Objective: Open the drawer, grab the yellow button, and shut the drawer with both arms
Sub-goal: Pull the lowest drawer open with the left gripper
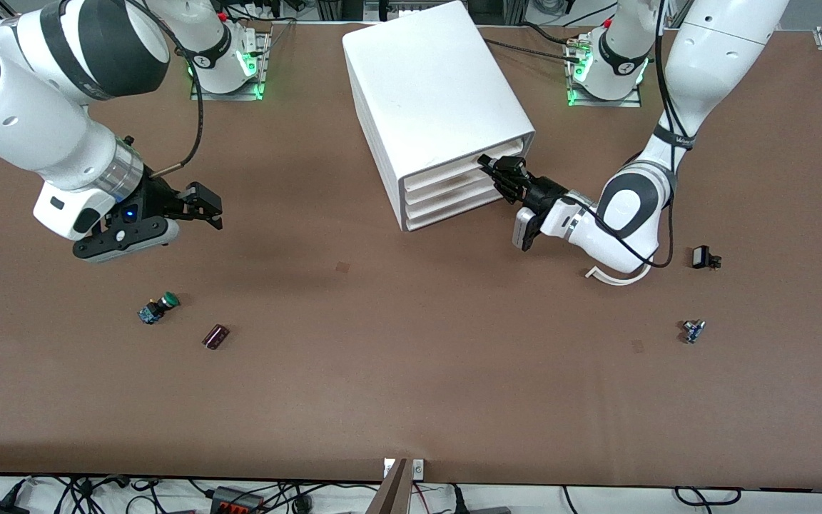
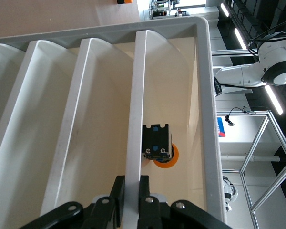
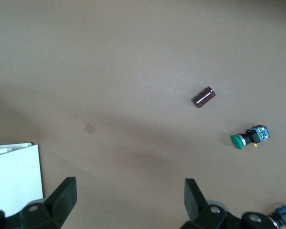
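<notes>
Left gripper (image 1: 498, 170) pinching the top drawer (image 2: 133, 138) front edge, orange button (image 2: 160, 149) lying inside, right gripper (image 1: 200, 207) spread wide, hovering over bare table (image 1: 411, 371).

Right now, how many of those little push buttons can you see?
2 for sure. A green-capped button lies on the table toward the right arm's end; an orange-capped button sits inside the top drawer. Others may be hidden.
</notes>
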Controlling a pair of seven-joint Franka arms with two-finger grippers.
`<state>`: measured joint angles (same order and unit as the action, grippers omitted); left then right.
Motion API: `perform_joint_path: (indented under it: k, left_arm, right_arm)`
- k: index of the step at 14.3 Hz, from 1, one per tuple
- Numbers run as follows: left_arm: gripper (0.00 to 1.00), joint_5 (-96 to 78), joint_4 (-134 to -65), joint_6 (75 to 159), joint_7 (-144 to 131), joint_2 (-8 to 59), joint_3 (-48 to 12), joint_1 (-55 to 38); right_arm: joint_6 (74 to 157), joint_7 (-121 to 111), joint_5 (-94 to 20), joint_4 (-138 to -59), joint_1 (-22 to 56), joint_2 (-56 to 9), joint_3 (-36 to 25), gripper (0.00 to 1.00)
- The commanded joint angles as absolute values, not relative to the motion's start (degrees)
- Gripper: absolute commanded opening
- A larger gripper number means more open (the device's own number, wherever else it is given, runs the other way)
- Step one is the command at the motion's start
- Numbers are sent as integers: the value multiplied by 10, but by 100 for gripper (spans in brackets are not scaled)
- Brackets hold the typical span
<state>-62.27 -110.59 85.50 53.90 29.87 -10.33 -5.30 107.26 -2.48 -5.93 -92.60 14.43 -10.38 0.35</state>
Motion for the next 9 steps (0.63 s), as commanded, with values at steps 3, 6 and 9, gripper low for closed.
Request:
perform_joint_path:
  k: [3, 6, 9]
  left_arm:
    - [5, -631, -1105, 856, 552, 296, -98, -48]
    - [5, -604, -1060, 858, 544, 318, -84, -46]
    - [5, -587, -993, 857, 534, 358, -64, -44]
  right_arm:
    - [1070, -23, -69, -891, 173, -134, 2, 100]
    - [1071, -23, -69, -867, 188, -156, 2, 100]
    - [1071, -23, -69, -824, 202, -192, 2, 100]
